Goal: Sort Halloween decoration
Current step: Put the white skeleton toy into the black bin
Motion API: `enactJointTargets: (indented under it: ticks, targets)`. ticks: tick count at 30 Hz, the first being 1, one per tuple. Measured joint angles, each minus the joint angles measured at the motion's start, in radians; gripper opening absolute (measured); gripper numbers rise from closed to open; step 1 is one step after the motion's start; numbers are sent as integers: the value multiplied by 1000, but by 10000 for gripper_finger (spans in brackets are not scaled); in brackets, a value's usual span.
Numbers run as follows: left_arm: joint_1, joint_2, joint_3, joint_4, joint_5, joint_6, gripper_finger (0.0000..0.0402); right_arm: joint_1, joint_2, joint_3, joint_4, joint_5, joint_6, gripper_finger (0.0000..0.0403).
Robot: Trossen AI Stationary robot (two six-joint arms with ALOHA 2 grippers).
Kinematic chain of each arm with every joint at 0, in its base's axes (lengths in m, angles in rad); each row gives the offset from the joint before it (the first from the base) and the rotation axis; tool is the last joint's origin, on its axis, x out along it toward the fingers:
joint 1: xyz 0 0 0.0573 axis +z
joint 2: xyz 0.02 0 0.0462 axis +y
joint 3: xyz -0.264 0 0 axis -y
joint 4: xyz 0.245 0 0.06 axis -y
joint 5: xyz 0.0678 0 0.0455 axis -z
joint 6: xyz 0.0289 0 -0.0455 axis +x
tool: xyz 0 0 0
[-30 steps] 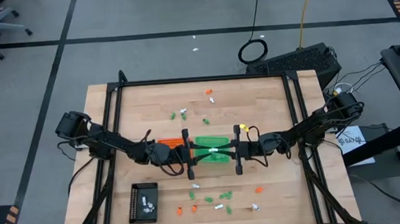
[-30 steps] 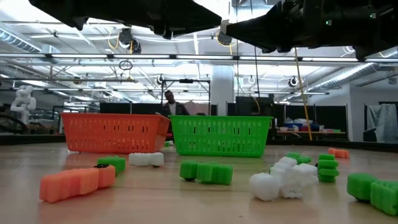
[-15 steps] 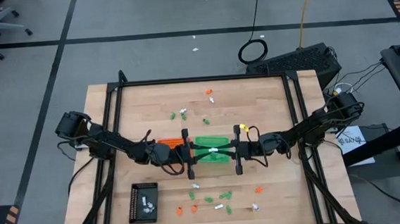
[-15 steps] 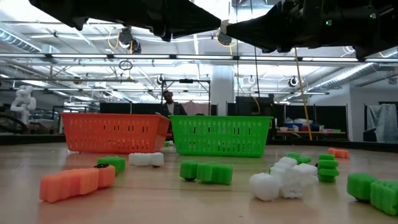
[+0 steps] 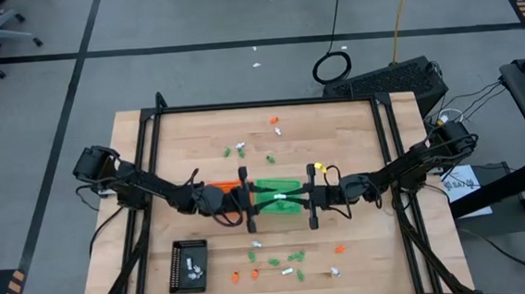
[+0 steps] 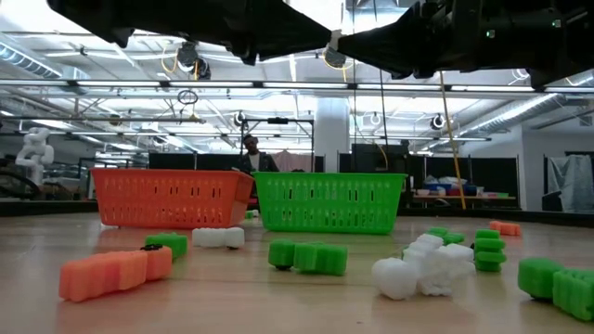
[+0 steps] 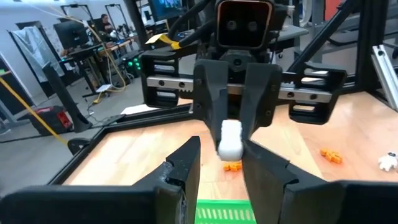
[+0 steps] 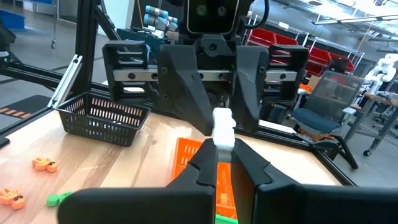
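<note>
Above green tray [image 5: 280, 194], right gripper [image 8: 225, 144] pinches white trinket [image 8: 223, 127]

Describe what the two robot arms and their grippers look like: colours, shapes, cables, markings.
Both arms are dark, jointed and slim, with black cables looping along them. The left gripper and right gripper each have two black, wedge-shaped fingers on a wide slotted crossbar, under a boxy wrist camera. A yellow tag sits near the right wrist.

Orange tray [image 6: 172, 197], green tray [image 6: 329, 201], black tray [image 5: 187, 265]
</note>
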Motion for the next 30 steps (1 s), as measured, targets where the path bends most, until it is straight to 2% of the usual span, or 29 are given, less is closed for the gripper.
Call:
enactJointTargets:
  ticks: [8,17,20,23,30]
  targets:
    - [21,11,-1,-4,66,0,106,0,0,0,-1,0,-15,4]
    - [25,10,-1,2,86,26,16,0,0,0,-8,0,-13,4]
    - [25,10,-1,1,86,27,11,0,0,0,-9,0,35,11]
    - [25,10,-1,-4,87,30,20,0,0,0,-29,0,93,39]
    - [-16,7,-1,-28,87,116,19,1,0,0,-156,2,167,144]
